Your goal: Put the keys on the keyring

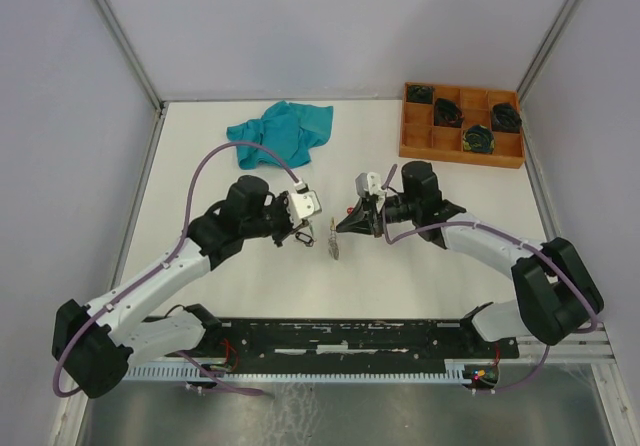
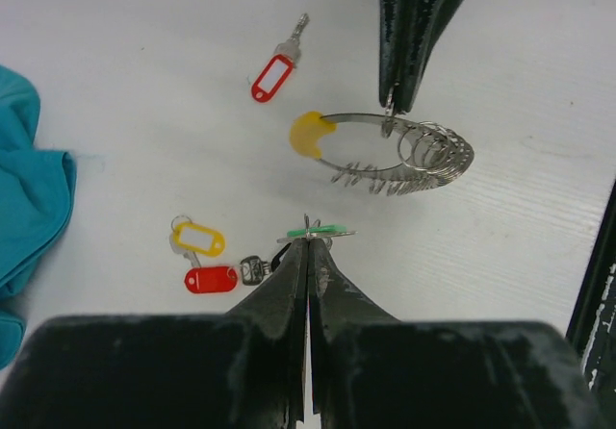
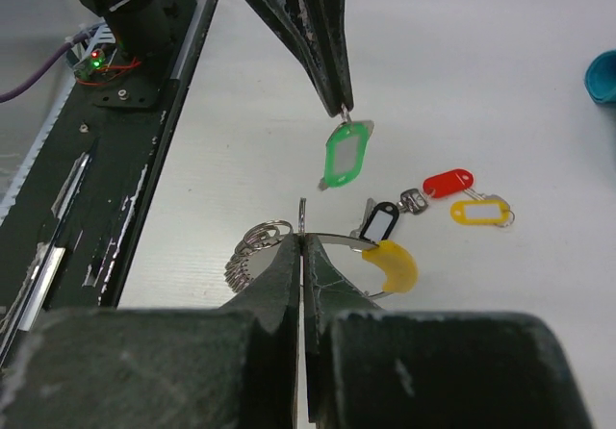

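Observation:
My left gripper (image 2: 310, 239) is shut on a green-tagged key (image 2: 322, 229), which hangs from its tips above the table (image 3: 346, 152). Opposite it, my right gripper (image 3: 303, 237) is shut on the keyring (image 3: 333, 238), a thin wire hoop with a yellow sleeve (image 2: 310, 133) and several small rings bunched on it (image 2: 438, 150). The two grippers face each other a short way apart at mid-table (image 1: 308, 234) (image 1: 343, 224). On the table lie a red-tagged key (image 2: 210, 279), a yellow-tagged key (image 2: 199, 239), a black-tagged key (image 3: 381, 222) and a second red-tagged key (image 2: 272, 76).
A teal cloth (image 1: 280, 131) lies at the back left of the white table. A wooden compartment tray (image 1: 421, 138) with dark coiled bundles stands at the back right. The black base rail (image 1: 350, 331) runs along the near edge.

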Action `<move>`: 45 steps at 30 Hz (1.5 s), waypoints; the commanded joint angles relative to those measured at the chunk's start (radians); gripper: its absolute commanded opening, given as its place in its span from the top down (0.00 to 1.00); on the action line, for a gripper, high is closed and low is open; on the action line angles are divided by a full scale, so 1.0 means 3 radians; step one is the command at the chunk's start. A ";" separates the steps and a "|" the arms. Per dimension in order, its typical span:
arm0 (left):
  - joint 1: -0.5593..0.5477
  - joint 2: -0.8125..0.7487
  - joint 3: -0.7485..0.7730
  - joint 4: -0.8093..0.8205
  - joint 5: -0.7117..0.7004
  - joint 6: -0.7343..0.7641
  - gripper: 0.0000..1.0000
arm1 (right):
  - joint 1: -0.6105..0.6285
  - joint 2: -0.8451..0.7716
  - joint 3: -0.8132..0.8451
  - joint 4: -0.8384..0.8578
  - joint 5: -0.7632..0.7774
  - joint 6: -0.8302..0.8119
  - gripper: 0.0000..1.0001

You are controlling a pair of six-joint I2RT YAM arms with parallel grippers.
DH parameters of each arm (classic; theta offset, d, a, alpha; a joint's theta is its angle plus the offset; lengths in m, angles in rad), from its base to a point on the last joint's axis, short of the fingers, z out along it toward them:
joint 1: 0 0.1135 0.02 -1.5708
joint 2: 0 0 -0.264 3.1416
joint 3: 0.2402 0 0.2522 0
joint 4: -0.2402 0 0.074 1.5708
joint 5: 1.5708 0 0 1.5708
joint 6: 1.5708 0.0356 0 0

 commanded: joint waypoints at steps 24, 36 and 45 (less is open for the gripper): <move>-0.0004 -0.0393 -0.0351 0.0561 0.0311 0.0229 0.97 | 0.0112 -0.0403 0.0242 -0.0472 0.0518 -0.0616 0.99; -0.0008 -0.0504 -0.0471 0.0721 0.0291 0.0190 0.97 | 0.0368 -0.0839 -0.0175 0.0048 0.1563 -0.0430 0.99; -0.0009 -0.0283 -0.0449 0.0857 0.0292 -0.0218 0.97 | 0.0372 -0.1014 -0.0372 0.0138 0.1856 -0.0229 0.99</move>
